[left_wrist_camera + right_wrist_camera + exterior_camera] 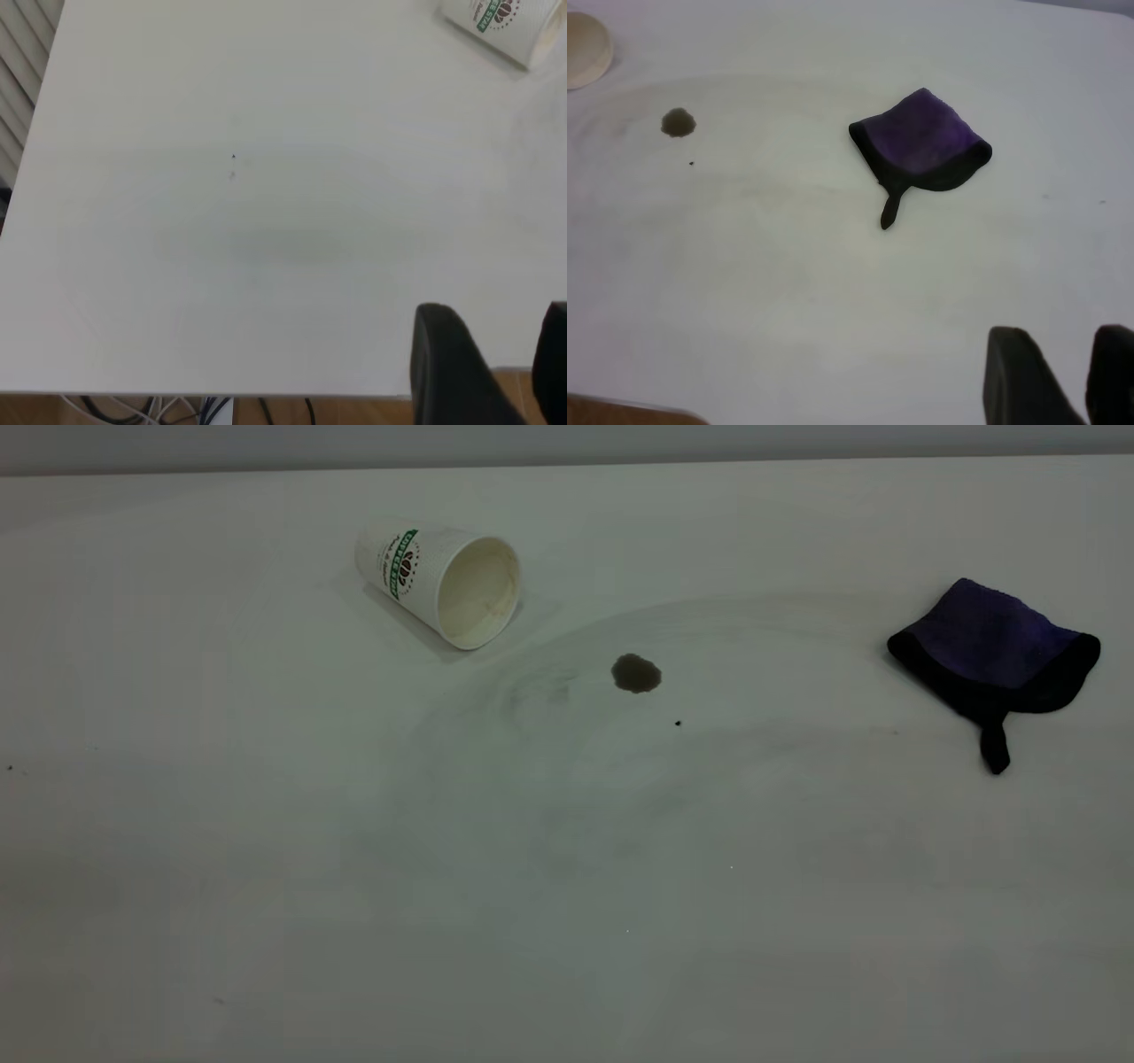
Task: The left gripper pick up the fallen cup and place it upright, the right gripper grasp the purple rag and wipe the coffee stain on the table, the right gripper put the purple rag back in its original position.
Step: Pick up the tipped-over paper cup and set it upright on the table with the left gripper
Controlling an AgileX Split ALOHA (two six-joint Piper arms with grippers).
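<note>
While one fallen cup lies sideways, one purple rag sits apart.

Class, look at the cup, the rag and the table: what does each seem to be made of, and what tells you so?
Cup: likely paper, matte white with printed green logo and cream inside. Rag: fuzzy purple cloth, probably microfibre, with black edging. Table: smooth matte white top, perhaps laminate; the material is unclear.
</note>
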